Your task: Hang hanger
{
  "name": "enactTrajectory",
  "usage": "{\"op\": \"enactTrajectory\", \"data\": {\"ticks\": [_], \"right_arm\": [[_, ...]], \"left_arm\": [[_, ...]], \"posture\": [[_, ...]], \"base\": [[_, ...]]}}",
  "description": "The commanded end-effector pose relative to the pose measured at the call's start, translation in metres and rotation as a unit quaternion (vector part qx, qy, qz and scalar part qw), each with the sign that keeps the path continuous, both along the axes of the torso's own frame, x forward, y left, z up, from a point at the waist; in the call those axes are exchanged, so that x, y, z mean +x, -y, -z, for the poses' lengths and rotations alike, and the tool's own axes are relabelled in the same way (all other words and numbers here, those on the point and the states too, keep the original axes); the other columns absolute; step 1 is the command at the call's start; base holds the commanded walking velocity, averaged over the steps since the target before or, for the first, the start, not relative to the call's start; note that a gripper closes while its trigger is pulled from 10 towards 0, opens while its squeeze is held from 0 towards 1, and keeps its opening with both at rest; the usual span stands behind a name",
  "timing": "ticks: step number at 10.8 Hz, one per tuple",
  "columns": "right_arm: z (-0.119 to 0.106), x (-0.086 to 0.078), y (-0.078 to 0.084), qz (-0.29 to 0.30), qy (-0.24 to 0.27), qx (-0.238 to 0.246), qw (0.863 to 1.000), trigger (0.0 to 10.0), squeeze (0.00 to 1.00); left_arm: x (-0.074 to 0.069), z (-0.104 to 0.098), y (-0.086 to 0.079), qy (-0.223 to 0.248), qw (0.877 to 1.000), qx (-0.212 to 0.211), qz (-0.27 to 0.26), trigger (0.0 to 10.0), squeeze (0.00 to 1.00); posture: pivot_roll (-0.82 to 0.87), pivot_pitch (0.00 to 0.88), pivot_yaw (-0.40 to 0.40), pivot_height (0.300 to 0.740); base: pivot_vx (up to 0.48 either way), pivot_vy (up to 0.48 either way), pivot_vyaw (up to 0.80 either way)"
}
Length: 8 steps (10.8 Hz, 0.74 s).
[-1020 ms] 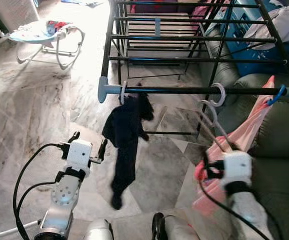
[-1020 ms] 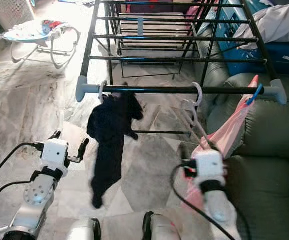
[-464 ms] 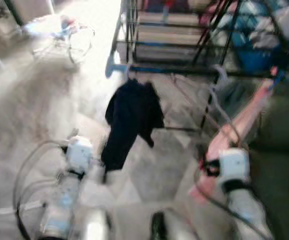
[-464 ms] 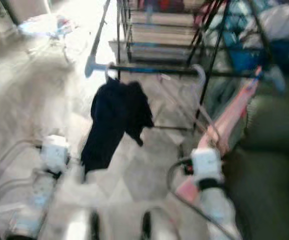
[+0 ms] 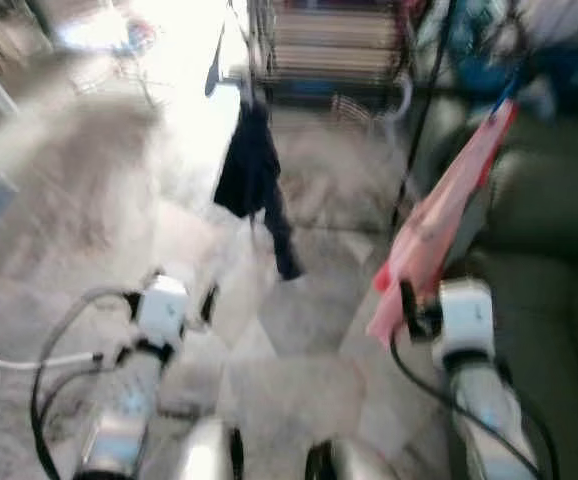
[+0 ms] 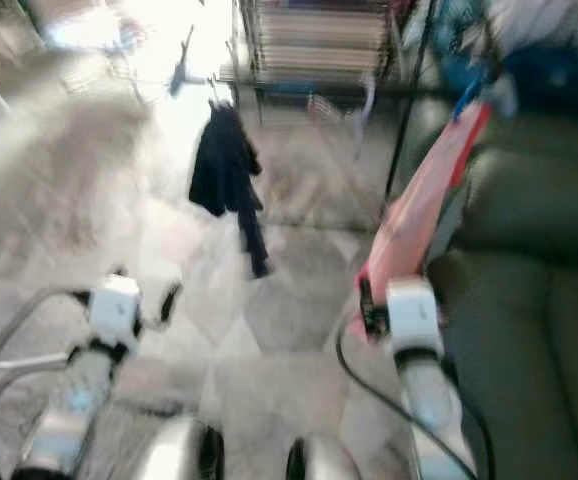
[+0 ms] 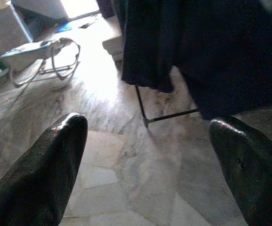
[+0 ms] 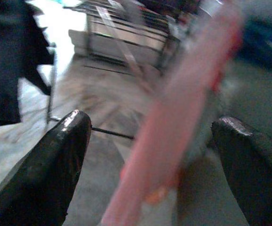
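All views but the left wrist's are blurred by motion. A black drying rack stands ahead. A dark garment hangs from its front rail. To its right a pale white hanger hangs from the same rail, hard to make out. A pink garment hangs at the rack's right end. My right gripper is open and empty, low and just before the pink garment. Low on the left, my left gripper is open and empty, facing the dark garment.
A green sofa fills the right side, close to my right arm. A baby bouncer stands on the marble floor far to the left. Blue boxes and laundry lie behind the rack.
The whole picture has shifted and blurred, with the rack now farther off. The white hanger was at my right gripper; now it hangs from the rail apart from it.
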State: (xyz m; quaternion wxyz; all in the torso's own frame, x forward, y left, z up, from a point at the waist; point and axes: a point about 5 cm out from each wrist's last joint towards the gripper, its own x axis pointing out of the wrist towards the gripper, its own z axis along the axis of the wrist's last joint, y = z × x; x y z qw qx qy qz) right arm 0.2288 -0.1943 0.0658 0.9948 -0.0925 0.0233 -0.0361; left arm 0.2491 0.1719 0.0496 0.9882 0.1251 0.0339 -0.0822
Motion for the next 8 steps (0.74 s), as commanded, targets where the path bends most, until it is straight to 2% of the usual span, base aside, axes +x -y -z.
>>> {"op": "enactTrajectory", "data": {"ticks": [1, 2, 4, 5, 6, 7, 8], "right_arm": [[0.001, 0.001, 0.005, 0.019, 0.003, 0.004, 1.0, 10.0, 0.0], [-0.003, 0.006, 0.007, 0.021, 0.009, -0.01, 1.0, 10.0, 0.0], [-0.001, 0.013, 0.007, 0.004, -0.004, -0.013, 1.0, 10.0, 0.0], [0.0, 0.013, 0.004, -0.005, -0.003, -0.01, 1.0, 10.0, 0.0], [0.002, 0.013, 0.003, -0.012, -0.01, -0.02, 1.0, 10.0, 0.0], [0.004, 0.014, 0.008, 0.004, -0.012, -0.031, 0.999, 10.0, 0.0], [0.004, 0.013, 0.013, 0.01, -0.009, -0.021, 1.0, 10.0, 0.0]], "left_arm": [[-0.002, 0.001, -0.002, -0.005, 1.0, 0.001, -0.004, 10.0, 0.0], [-0.006, 0.005, 0.005, -0.008, 1.0, 0.0, 0.006, 10.0, 0.0], [-0.003, 0.006, 0.01, -0.01, 1.0, -0.006, -0.001, 10.0, 0.0], [-0.004, 0.012, 0.007, -0.032, 0.999, 0.011, 0.003, 10.0, 0.0], [-0.008, 0.024, 0.002, -0.076, 0.994, 0.075, 0.019, 10.0, 0.0], [-0.01, 0.023, -0.007, -0.068, 0.994, 0.081, 0.008, 10.0, 0.0], [-0.008, 0.01, -0.024, -0.023, 0.998, 0.03, -0.049, 10.0, 0.0]], "posture": [[-0.05, 0.139, -0.031, 0.74], [-0.05, 0.13, -0.036, 0.74], [-0.05, 0.126, -0.039, 0.74], [-0.05, 0.13, -0.035, 0.74], [-0.05, 0.13, -0.031, 0.74], [-0.05, 0.129, -0.034, 0.74], [-0.04, 0.137, -0.04, 0.74]], "base": [[-0.27, 0.0, 0.0], [-0.27, 0.0, 0.0], [-0.257, 0.0, 0.0], [0.0, 0.0, 0.0], [0.0, 0.0, 0.0], [0.0, 0.0, 0.0], [0.0, 0.0, 0.0]]}}
